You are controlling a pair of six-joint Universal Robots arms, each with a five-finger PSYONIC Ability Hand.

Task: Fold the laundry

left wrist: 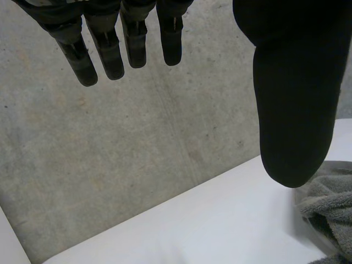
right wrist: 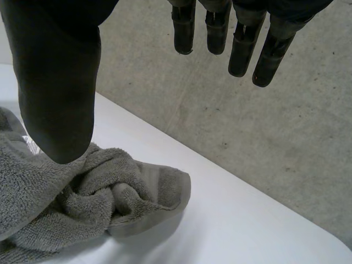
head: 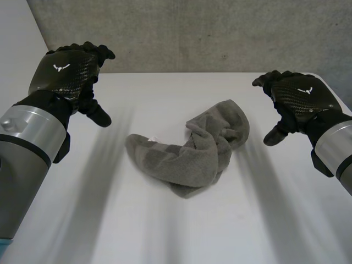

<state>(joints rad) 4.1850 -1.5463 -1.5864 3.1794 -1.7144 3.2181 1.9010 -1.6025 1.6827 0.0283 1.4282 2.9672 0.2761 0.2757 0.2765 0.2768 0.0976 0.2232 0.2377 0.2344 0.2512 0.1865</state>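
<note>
The grey towel [head: 192,151] lies twisted in a heap at mid-frame on the white tabletop [head: 165,225]. The left robot hand [head: 71,69], upper left, and the right robot hand [head: 300,99], at the right edge, hover clear of it, fingers relaxed, holding nothing. I'd pinch two outer corners and spread it flat before any fold. Its small white tag [head: 154,137] shows no writing I can read
</note>
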